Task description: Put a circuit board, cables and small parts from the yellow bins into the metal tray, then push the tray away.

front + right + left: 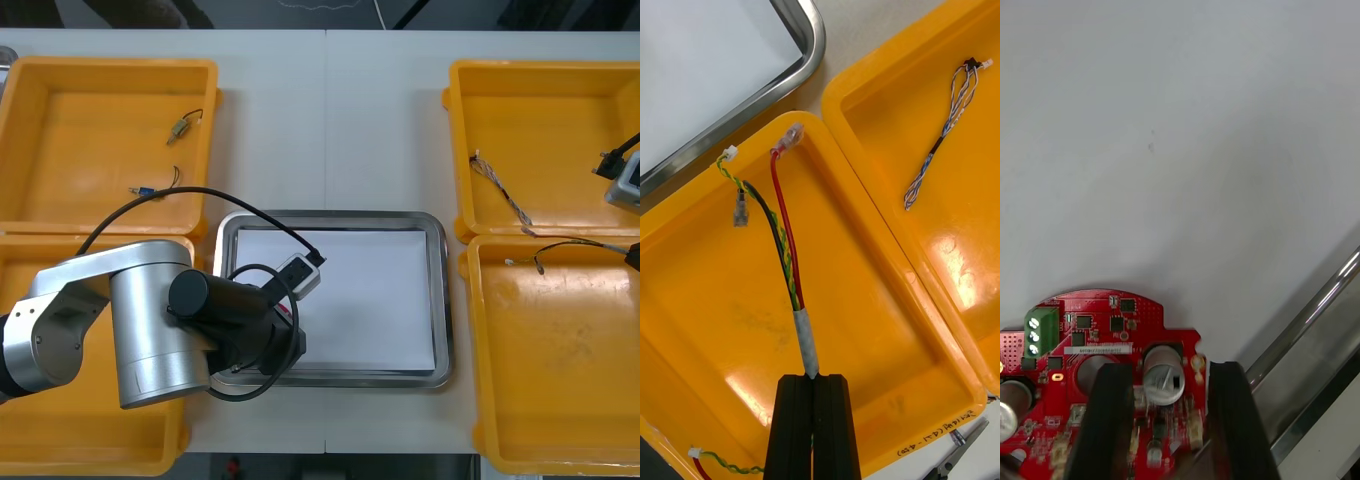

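My left gripper [1171, 420] is low over the near left corner of the metal tray [441, 300], opening on a round red circuit board [1090, 352]. The board shows face-on above the tray's white inside, its silver can standing between my fingers [1112, 420]. In the front view, the left arm [150, 320] covers most of the board [286, 316]. At the table's right edge, my right gripper [812, 397] is shut on the taped end of a red, black and yellow cable [786, 247]. That cable [570, 246] hangs over the near right yellow bin [560, 440].
A twisted blue and white cable [500, 190] lies in the far right bin [545, 80]. The far left bin [60, 110] holds small metal parts [180, 127] with short wires. The tray's rim [752, 105] runs close to the near right bin.
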`<state>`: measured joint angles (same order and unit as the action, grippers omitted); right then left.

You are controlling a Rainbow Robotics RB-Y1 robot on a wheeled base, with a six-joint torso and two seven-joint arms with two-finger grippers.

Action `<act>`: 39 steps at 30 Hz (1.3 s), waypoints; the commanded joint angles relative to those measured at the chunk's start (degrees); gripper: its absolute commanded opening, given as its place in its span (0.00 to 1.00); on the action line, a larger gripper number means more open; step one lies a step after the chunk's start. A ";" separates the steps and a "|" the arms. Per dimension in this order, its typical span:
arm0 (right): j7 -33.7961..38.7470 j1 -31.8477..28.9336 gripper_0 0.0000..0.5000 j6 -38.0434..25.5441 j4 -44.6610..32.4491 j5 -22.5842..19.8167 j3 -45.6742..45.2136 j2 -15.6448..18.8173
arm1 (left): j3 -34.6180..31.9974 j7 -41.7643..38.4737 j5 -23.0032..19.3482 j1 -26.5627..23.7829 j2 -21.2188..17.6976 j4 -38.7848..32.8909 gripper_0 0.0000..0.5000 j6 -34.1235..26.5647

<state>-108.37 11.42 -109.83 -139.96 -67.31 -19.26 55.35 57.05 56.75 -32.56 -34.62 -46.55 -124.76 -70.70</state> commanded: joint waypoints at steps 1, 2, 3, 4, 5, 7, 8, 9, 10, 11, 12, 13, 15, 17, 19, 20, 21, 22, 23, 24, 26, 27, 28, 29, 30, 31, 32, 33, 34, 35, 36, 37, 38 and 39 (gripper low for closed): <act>2.03 1.24 0.00 -0.17 -1.28 -0.63 0.45 0.99 | 1.04 -6.04 0.92 -1.85 1.20 -0.13 1.00 1.35; 2.03 1.24 0.00 -0.17 -1.28 -0.72 0.45 0.99 | 1.04 -6.21 1.01 -1.85 1.20 -0.13 1.00 1.61; 2.03 1.15 0.00 -0.17 -1.28 -0.63 0.45 0.99 | 1.04 -6.39 1.01 -1.85 1.29 -0.13 1.00 1.70; 2.03 1.24 0.00 -0.17 -1.28 -0.80 0.45 0.99 | 1.04 -6.48 1.01 -1.85 1.38 -0.13 1.00 1.70; 2.03 1.15 0.00 -0.17 -1.28 -0.80 0.45 0.99 | 1.04 -6.65 1.01 -1.85 1.55 -0.22 1.00 1.70; 2.03 1.24 0.00 -0.17 -1.28 -0.80 0.45 1.08 | 0.60 -7.00 1.10 -1.94 1.64 -0.48 1.00 1.70; 2.03 1.24 0.00 -0.17 -1.28 -0.80 0.45 1.08 | 0.60 -7.00 1.10 -1.94 1.64 -0.48 1.00 1.70; 2.03 1.15 0.00 -0.17 -1.28 -0.98 0.45 0.99 | -0.37 -7.35 1.01 -1.85 1.64 -1.18 1.00 1.18; 2.03 1.24 0.00 -0.17 -1.28 -1.15 0.45 0.99 | -1.42 -7.44 1.01 -1.85 1.64 -1.80 1.00 0.21; 1.85 1.32 0.00 -0.17 -1.36 -1.33 0.45 1.08 | -2.65 -7.62 0.92 -1.85 1.64 -2.68 1.00 -1.29; 1.76 1.41 0.00 -0.17 -1.36 -1.42 0.54 0.99 | -3.27 -7.62 0.75 -1.85 1.64 -3.03 1.00 -1.90; 1.67 1.59 0.00 -0.17 -1.54 -1.51 0.54 0.99 | -3.88 -7.62 0.57 -1.94 1.64 -3.56 1.00 -2.69; 2.03 2.82 0.00 -0.17 -1.80 -2.03 1.95 0.99 | -8.28 -7.53 -1.28 -1.94 1.64 -5.58 1.00 -6.38; 2.03 4.22 0.00 -0.17 -1.89 -2.03 3.71 0.99 | -11.62 -7.62 -3.21 -2.12 1.64 -6.72 1.00 -8.76; 2.11 6.07 0.00 -0.17 -1.89 -1.95 5.90 0.99 | -15.57 -7.88 -5.41 -2.64 1.64 -7.60 1.00 -12.27; 2.11 6.86 0.00 -0.17 -1.89 -1.95 6.78 0.99 | -17.15 -7.88 -6.11 -2.82 1.64 -7.69 1.00 -13.50; 2.11 6.86 0.00 -0.17 -1.89 -1.95 6.78 0.99 | -17.15 -7.88 -6.11 -2.82 1.64 -7.69 1.00 -13.50; 2.20 8.53 0.00 -0.17 -1.89 -2.12 8.72 0.99 | -20.40 -7.79 -7.60 -3.08 1.64 -7.69 1.00 -16.14; 2.11 9.23 0.00 -0.17 -1.89 -2.21 9.68 0.99 | -21.81 -7.79 -8.13 -3.26 1.64 -7.69 1.00 -17.19; 2.20 10.38 0.00 -0.17 -1.89 -2.30 11.35 0.99 | -23.74 -7.88 -8.83 -3.35 1.55 -7.69 1.00 -18.95; 2.20 12.22 0.00 -0.17 -2.07 -2.12 14.16 0.99 | -26.82 -7.97 -9.45 -3.44 1.47 -7.69 1.00 -21.94; 2.11 13.28 0.00 -0.17 -2.15 -2.12 15.83 0.99 | -28.40 -7.97 -9.71 -3.44 1.38 -7.69 1.00 -23.70; 2.11 14.24 0.00 -0.17 -2.15 -1.95 17.42 0.90 | -29.81 -7.97 -9.71 -3.44 1.38 -7.60 1.00 -25.10; 2.03 15.65 0.00 -0.17 -2.15 -1.77 19.70 0.73 | -31.74 -8.06 -9.98 -3.44 1.20 -7.25 1.00 -26.69; 1.85 16.26 0.00 -0.17 -2.15 -1.51 20.84 0.64 | -32.62 -8.06 -9.98 -3.44 1.20 -7.07 1.00 -27.48; 1.67 17.41 0.00 -0.17 -2.15 -0.98 22.78 0.38 | -34.20 -8.15 -10.15 -3.44 1.20 -6.55 1.00 -28.80; 1.50 18.64 0.00 -0.17 -2.24 -0.19 24.89 -0.24 | -35.79 -8.23 -10.24 -3.44 1.20 -5.84 1.00 -30.03; 1.50 18.99 0.00 -0.17 -2.24 -0.01 25.41 -0.41 | -36.22 -8.23 -10.33 -3.44 1.20 -5.67 1.00 -30.29; 1.32 20.83 0.00 -0.17 -2.24 1.48 28.49 -1.82 | -38.42 -8.50 -10.42 -3.44 1.20 -4.35 1.00 -31.52; 1.23 21.63 0.00 -0.17 -2.15 2.27 29.90 -2.61 | -39.39 -8.58 -10.42 -3.44 1.20 -3.56 1.00 -31.96; 1.06 22.68 0.00 -0.17 -2.24 3.42 31.65 -3.58 | -40.62 -8.76 -10.42 -3.44 1.11 -2.59 1.00 -31.96; 0.97 23.12 0.00 -0.17 -2.24 3.94 32.62 -4.10 | -41.23 -8.85 -10.42 -3.44 1.20 -1.89 1.00 -31.96; 0.88 24.00 0.00 -0.17 -2.15 4.91 34.12 -4.90 | -42.03 -9.02 -10.42 -3.52 1.11 -0.92 1.00 -31.96; 0.80 24.97 0.00 -0.17 -2.15 6.05 35.96 -5.86 | -42.99 -9.11 -10.42 -3.88 1.20 0.75 1.00 -31.96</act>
<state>-108.38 32.31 -109.84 -140.76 -63.36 12.36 52.69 17.37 53.12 -42.52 -35.86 -45.96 -126.56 -102.12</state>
